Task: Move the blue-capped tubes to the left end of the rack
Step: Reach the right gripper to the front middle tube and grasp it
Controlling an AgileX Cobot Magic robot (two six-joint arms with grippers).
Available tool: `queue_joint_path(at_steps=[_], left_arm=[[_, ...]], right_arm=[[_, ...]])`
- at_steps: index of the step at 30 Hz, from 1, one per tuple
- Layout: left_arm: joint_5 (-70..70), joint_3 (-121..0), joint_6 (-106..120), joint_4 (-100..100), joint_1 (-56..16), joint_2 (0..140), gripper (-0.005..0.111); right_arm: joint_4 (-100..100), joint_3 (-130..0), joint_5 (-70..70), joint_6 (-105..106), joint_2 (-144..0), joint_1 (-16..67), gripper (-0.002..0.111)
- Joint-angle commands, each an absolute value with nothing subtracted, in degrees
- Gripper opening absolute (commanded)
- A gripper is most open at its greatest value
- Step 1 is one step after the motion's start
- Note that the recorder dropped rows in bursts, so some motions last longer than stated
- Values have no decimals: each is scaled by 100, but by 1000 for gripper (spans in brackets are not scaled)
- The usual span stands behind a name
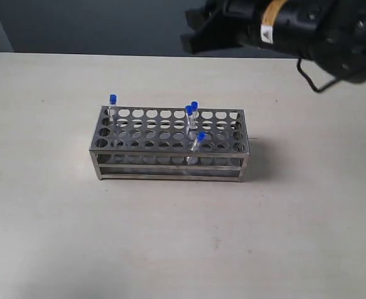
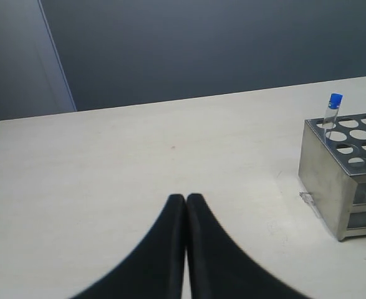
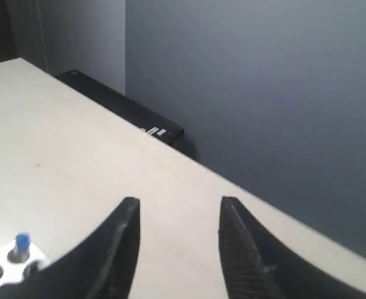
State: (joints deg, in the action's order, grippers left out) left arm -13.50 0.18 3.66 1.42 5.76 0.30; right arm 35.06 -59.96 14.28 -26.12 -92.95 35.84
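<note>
- We are seeing the rack (image 1: 169, 146) standing on the pale table (image 1: 45, 237), with its long side facing the exterior camera.
- Four blue-capped tubes (image 1: 112, 107) are sitting in its holes. One is standing alone at the back left corner.
- A pair of tubes (image 1: 189, 116) is standing close together in the back rows, right of the middle. The fourth tube (image 1: 198, 142) is leaning in the front row, just in front of that pair.
- We are holding the left gripper (image 2: 186, 200) with its fingers pressed together and nothing between them. It is over bare table, well apart from the rack's left end.
- We are holding the right gripper (image 3: 179, 202) with its fingers spread and nothing between them. A rack corner with one blue cap is showing at the edge of its wrist view.
- The right arm (image 1: 295, 28) is hanging at the upper right of the exterior view, apart from the rack.
</note>
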Motion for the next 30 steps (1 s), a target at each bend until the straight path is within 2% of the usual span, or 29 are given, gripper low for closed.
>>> queue_joint_path(at_steps=[1, 6, 14, 30], left_arm=[[-1322, 0, 363, 133, 552, 0, 1], [-1322, 0, 363, 133, 552, 0, 1], [-1322, 0, 363, 133, 552, 0, 1], [-1322, 0, 363, 133, 552, 0, 1]], right_arm=[[3413, -4656, 2408, -2629, -8910, 3534, 41], [3073, -3781, 3106, -2499, -8962, 3534, 41], [2920, -3672, 3901, -2345, -9497, 3548, 41], [3457, -3672, 3902, -2928, -10045, 3548, 41]])
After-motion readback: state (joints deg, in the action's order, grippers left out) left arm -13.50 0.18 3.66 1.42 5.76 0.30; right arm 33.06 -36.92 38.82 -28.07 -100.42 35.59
